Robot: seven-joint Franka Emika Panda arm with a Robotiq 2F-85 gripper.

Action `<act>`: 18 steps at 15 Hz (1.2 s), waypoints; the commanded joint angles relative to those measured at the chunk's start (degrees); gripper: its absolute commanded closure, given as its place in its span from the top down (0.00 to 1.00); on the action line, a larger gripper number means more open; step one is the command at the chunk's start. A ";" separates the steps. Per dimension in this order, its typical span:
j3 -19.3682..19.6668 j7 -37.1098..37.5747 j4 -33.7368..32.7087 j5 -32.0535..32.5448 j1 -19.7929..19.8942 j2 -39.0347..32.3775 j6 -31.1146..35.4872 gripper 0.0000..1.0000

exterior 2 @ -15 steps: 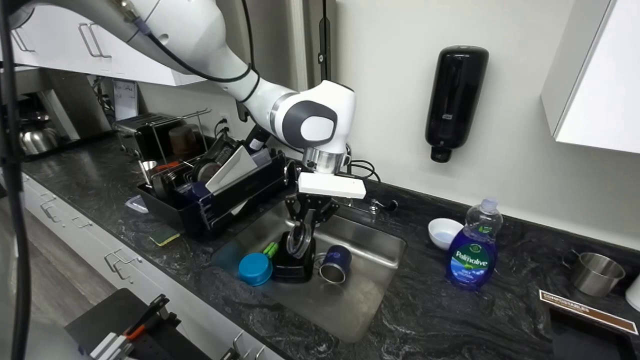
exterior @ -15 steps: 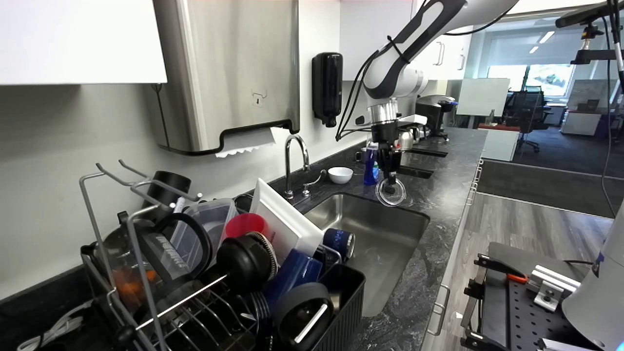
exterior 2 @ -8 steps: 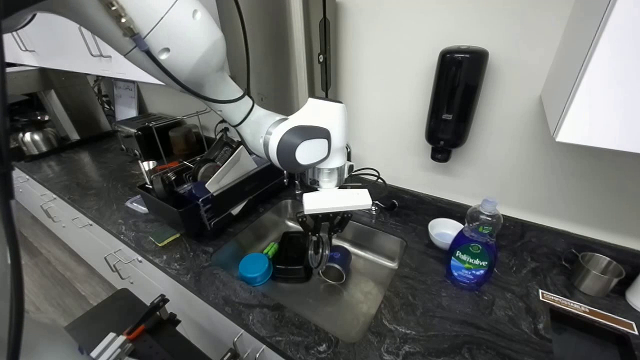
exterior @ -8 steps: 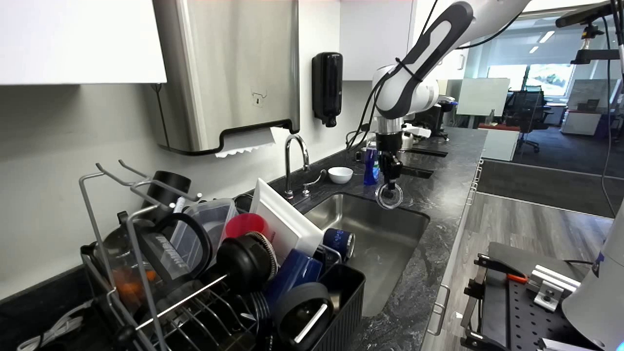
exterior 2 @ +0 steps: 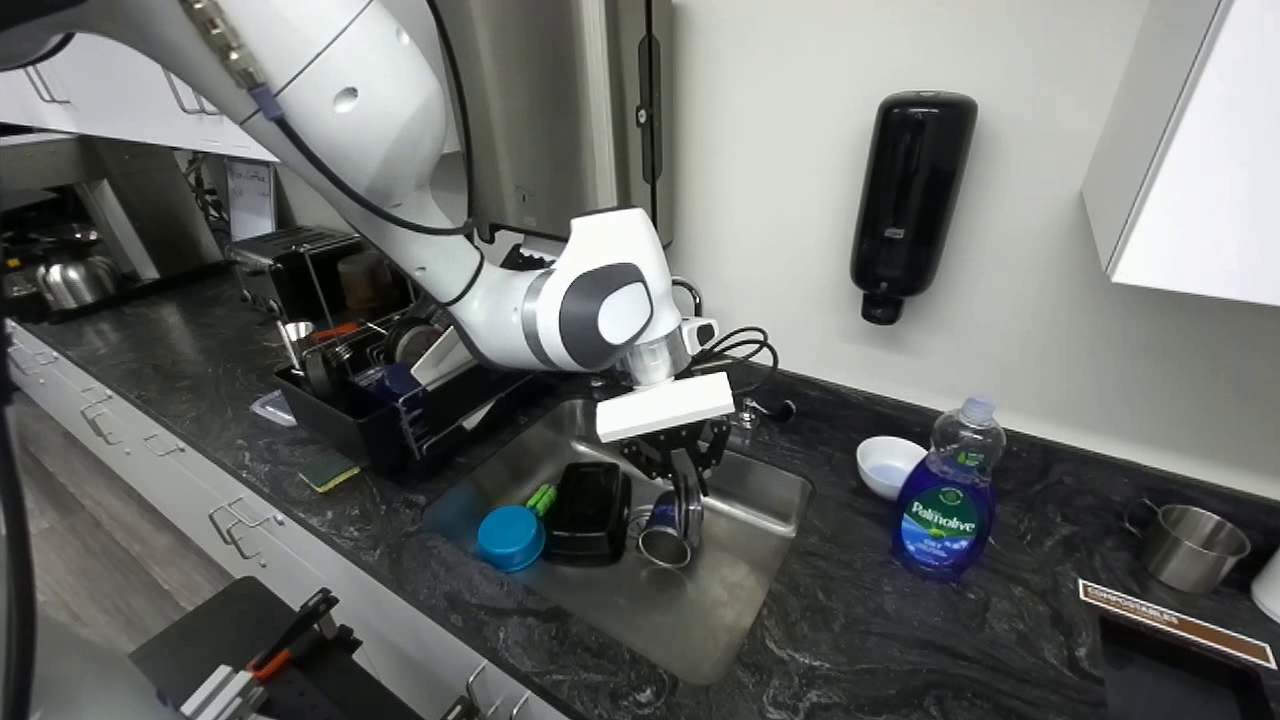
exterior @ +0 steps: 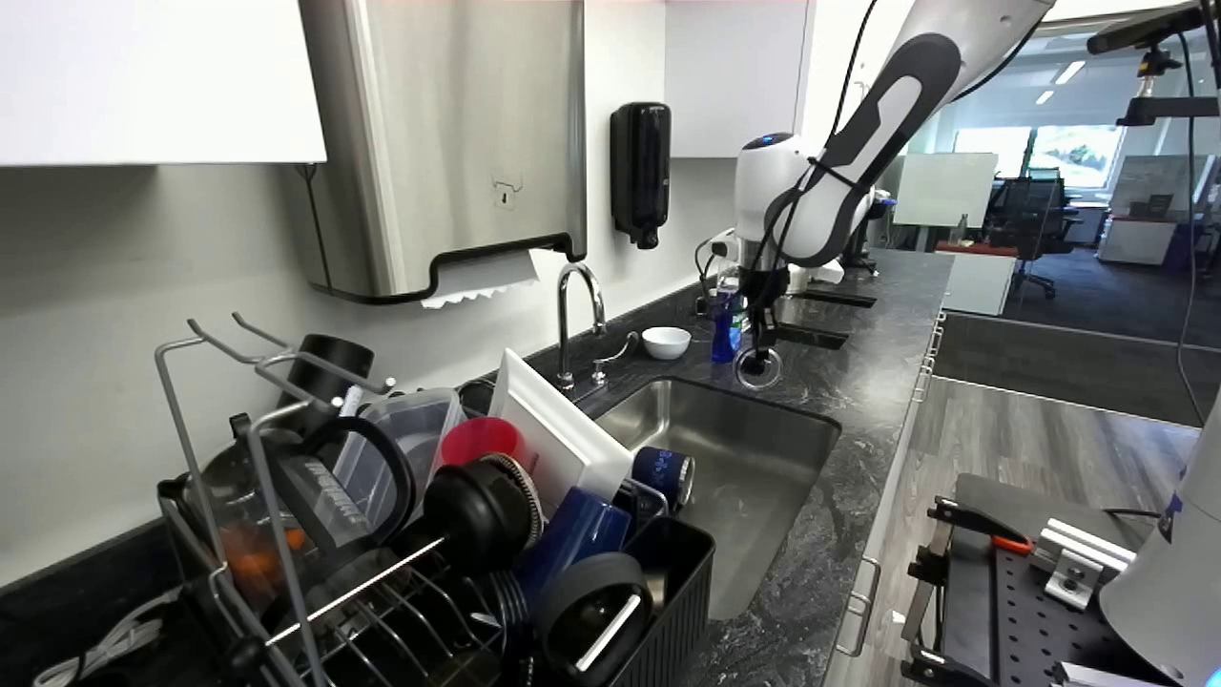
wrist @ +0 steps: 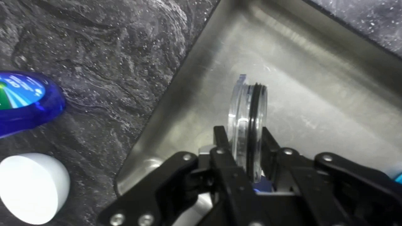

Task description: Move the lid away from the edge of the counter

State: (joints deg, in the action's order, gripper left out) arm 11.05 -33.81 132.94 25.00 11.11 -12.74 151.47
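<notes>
The lid [wrist: 239, 125], see-through with a clear rim and a dark ring, is held edge-on in my gripper [wrist: 243, 131]. Fingers press on its two faces in the wrist view, and its lower part is hidden between them. In both exterior views the lid [exterior: 774, 373] hangs upright in the air; in an exterior view the lid [exterior 2: 690, 508] overlaps the blue mug lying in the sink. My gripper [exterior: 758, 351] points down above the sink's far end. The dark, pale-veined counter [exterior 2: 830, 630] surrounds the sink.
In the steel sink [exterior 2: 735, 600] lie a blue mug [exterior 2: 664, 543], a black tray [exterior 2: 588, 510] and a light-blue pot [exterior 2: 509, 538]. A dish-soap bottle [exterior 2: 940, 515] and a white bowl [exterior 2: 884, 463] stand behind it. The faucet [exterior: 563, 324] and a full dish rack [exterior 2: 345, 425] are close by.
The gripper has carried the lid from over the black tray to over the mug, towards the soap bottle. The wrist has turned and tilted a little. The lid has stayed in the grip.
</notes>
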 commanded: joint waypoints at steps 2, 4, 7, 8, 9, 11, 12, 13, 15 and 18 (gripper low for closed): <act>4.06 17.43 0.09 14.27 -2.89 -0.23 1.40 0.07; 5.10 26.65 0.02 21.63 -3.61 -0.12 1.13 0.07; 5.31 38.72 -0.06 31.04 -4.12 -0.15 -0.25 0.07; 5.19 42.47 -0.09 33.80 -4.23 -0.28 -0.71 0.07; 4.88 45.63 -0.08 36.12 -4.24 -0.41 -1.21 0.07; 4.42 51.87 -0.31 40.48 -4.38 -1.19 -2.20 0.07; 4.13 54.37 -0.38 42.09 -4.41 -1.61 -2.89 0.07; 3.91 56.90 -0.73 43.54 -4.47 -2.49 -3.45 0.07; 3.51 61.16 -1.05 45.81 -4.56 -4.02 -4.45 0.07; 3.19 67.30 -2.00 49.27 -4.93 -6.32 -6.38 0.07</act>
State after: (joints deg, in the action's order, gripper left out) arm 14.76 28.15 132.60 70.57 6.51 -17.23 147.79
